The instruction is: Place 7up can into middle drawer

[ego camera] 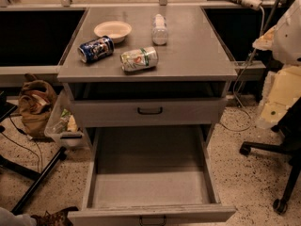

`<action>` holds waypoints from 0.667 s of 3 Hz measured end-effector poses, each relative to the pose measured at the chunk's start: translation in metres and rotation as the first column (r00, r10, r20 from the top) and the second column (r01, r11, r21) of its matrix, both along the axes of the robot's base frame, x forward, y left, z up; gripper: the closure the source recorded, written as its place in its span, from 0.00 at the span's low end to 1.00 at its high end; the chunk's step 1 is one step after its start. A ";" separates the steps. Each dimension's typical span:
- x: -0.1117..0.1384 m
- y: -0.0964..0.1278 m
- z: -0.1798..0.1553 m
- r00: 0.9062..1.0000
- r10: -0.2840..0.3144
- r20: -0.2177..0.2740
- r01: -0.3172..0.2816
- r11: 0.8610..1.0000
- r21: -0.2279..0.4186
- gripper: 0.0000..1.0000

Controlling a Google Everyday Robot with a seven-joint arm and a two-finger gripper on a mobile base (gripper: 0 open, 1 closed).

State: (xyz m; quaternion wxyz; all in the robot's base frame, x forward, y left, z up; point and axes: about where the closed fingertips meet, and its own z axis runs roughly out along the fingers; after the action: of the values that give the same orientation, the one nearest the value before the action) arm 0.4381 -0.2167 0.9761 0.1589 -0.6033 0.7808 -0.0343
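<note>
The 7up can (139, 59) lies on its side near the front of the grey cabinet top (197, 55); it is pale whitish-green with a green band and a red spot. Below it, the middle drawer (150, 187) is pulled far out, showing a long, plain, empty grey tray with a small dark handle (152, 219) on its front. My gripper is in view. It shows pale at the right edge, well away from the can.
A dark blue can (96, 49), a pale bowl (113, 30) and a clear plastic bottle (160, 29) lie behind the 7up can. The upper drawer (150, 110) is shut. A brown bag (35, 105) and bin (63, 124) stand left; an office chair base (277, 149) stands right.
</note>
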 end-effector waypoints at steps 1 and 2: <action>0.000 0.000 0.000 1.000 0.000 0.000 0.000 1.000 0.000 0.00; 0.031 0.013 -0.019 1.000 0.001 0.014 -0.002 0.998 0.062 0.00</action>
State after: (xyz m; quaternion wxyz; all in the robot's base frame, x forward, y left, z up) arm 0.4690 -0.2038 0.9569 0.1827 -0.5984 0.7800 -0.0143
